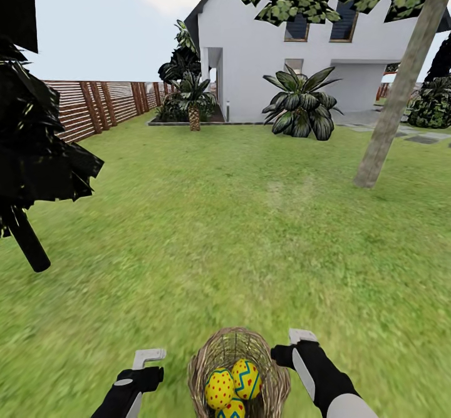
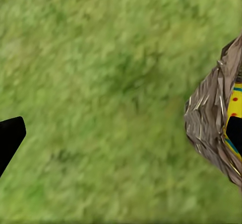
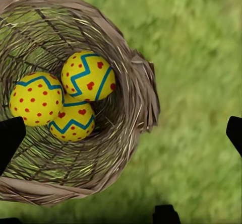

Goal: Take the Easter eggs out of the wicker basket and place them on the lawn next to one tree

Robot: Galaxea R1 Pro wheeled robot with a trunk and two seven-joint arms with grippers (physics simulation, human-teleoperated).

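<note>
The wicker basket point(image 1: 213, 358) sits on the lawn point(image 1: 225, 230) right in front of me, between my two arms. All three Easter eggs lie inside it: one point(image 3: 88, 76) lies lower, partly covered by the other two point(image 3: 35, 99) point(image 3: 73, 121). My right gripper point(image 3: 121, 136) hovers open above the basket's rim point(image 3: 138, 90), beside the eggs, holding nothing. My left gripper point(image 2: 121, 136) is open over bare grass, with the basket point(image 2: 209, 118) off to one side. A tree point(image 1: 401, 86) with a bare leaning trunk stands far ahead on the right.
A black conifer point(image 1: 31, 148) stands close on the left. Two short palms point(image 1: 300, 104) point(image 1: 194, 101) grow in front of the white house point(image 1: 263, 48). A brown slatted fence point(image 1: 94, 108) runs along the left. Stone slabs point(image 1: 423, 137) lie far right. Open grass stretches between me and the tree.
</note>
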